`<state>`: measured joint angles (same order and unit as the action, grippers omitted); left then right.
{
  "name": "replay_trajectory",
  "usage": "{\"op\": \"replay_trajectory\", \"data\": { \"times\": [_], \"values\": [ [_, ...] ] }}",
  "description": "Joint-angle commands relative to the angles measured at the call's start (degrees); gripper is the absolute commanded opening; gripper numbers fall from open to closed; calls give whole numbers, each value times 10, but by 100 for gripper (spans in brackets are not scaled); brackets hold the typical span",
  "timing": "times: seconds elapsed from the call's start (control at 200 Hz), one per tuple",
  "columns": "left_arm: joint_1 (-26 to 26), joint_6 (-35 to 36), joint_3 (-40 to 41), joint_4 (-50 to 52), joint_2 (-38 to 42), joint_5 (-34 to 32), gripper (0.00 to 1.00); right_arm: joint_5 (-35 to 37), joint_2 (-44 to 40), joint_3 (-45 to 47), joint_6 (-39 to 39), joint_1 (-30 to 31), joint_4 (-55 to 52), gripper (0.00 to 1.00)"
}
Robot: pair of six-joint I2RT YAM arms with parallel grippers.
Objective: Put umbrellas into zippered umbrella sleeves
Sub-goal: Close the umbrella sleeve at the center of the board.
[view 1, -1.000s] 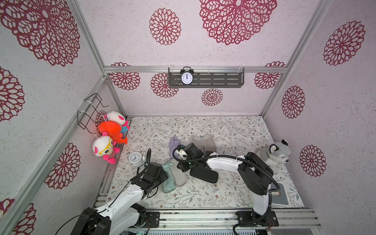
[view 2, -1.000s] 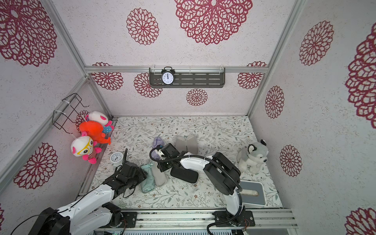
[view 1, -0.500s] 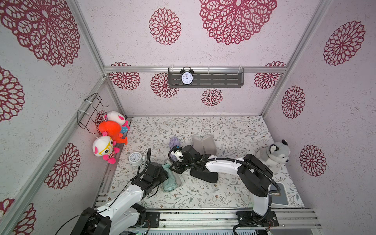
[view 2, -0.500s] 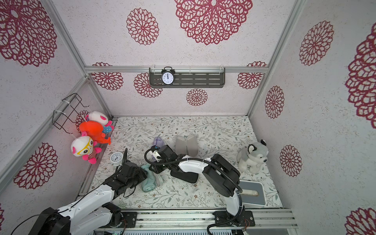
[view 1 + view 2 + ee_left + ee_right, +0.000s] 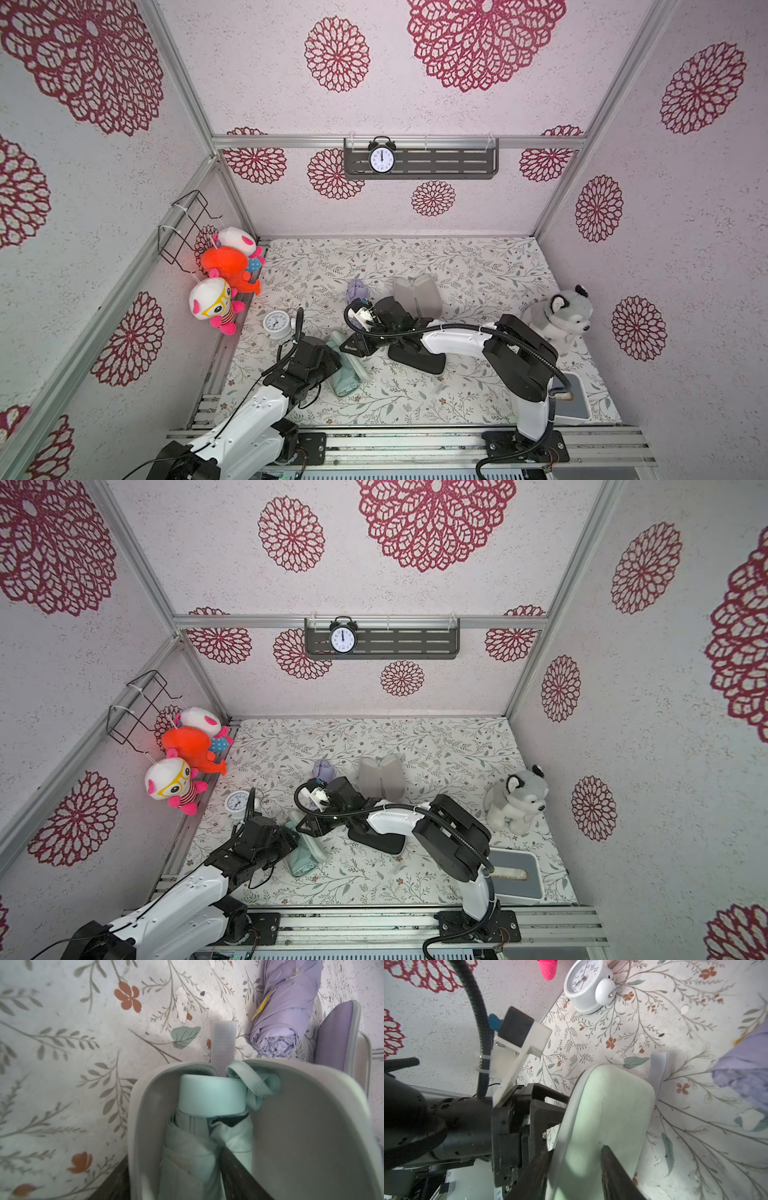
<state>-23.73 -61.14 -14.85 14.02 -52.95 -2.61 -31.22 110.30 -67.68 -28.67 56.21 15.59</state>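
- Mint green umbrella lies lengthwise in the lower half of the mint green sleeve. Its cap end points toward the sleeve's grey strap.
- Wrist cord of that umbrella bunches at the hinge side, partly over the rim. In my judgement it must be tucked in, or it will foul the zip.
- Lid of the sleeve stands raised on its hinge over the umbrella. The zip is not run, so the step in hand looks to be folding the lid down.
- Left tool grasps the loaded half, with one finger outside the wall and the other inside, between umbrella and lid. This hold appears meant to pin the case to the desk while the lid is swung.
- Right tool is at the lid's outer shell with its jaws parted. One finger lies on the mint face and the other sits past the rim, so it looks released, placed to push rather than pinch.
- Umbrella therefore sits between the left tool's fingers, and the lid separates it from the right tool.
- Lilac umbrella lies bare beside the lilac sleeve, just beyond the mint case and apart from both tools.
- Black sleeve lies under the right arm. Its contents cannot be told.
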Motion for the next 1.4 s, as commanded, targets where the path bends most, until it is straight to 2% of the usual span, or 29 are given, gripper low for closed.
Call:
{"op": "replay_trajectory", "data": {
  "times": [0.0, 0.06, 0.125, 0.16, 0.3, 0.415, 0.505, 0.605, 0.67, 0.781, 0.861, 0.916, 0.991, 1.086, 1.276, 1.391],
  "values": [
    [5, 1, 7, 25, -4, 3, 64, -26, -1, -8, -16, 2, 21, 43],
    [6, 1, 10, 30, 4, 7, 60, -33, 1, -1, -25, 2, 38, 42],
    [9, -3, 15, 33, 20, 20, 46, -41, 2, 0, -27, 2, 47, 41],
    [13, -5, 15, 42, 35, 24, 43, -42, 3, 0, -28, 3, 50, 41],
    [37, -11, 9, 116, 119, 37, 53, -36, 11, -4, -22, 1, 36, 38],
    [52, -31, 34, 136, 157, 42, 72, -41, 20, -4, -26, -1, 40, 35],
    [68, -34, 53, 117, 152, 66, 74, -50, 26, -3, -34, -1, 49, 32],
    [69, -18, 39, 129, 156, 62, 74, -53, 28, 0, -39, 0, 54, 30],
    [69, -8, 29, 140, 182, 65, 68, -48, 24, 4, -37, 1, 52, 29],
    [72, -19, 33, 176, 260, 61, 37, -43, 22, 5, -35, 1, 50, 28],
    [76, -18, 25, 225, 324, 48, 35, -41, 27, 0, -33, 3, 41, 27],
    [76, -21, 20, 247, 351, 35, 43, -39, 30, -3, -30, 4, 33, 27],
    [79, -41, 37, 231, 354, 41, 73, -32, 30, -4, -25, 7, 25, 25],
    [82, -65, 59, 176, 319, 54, 100, -21, 28, -2, -21, 12, 18, 23],
    [83, -65, 76, 75, 230, 75, 98, 2, 40, -26, 4, 27, -38, 22],
    [82, -62, 83, 32, 200, 84, 98, 0, 44, -25, 2, 34, -32, 22]
  ]
}}
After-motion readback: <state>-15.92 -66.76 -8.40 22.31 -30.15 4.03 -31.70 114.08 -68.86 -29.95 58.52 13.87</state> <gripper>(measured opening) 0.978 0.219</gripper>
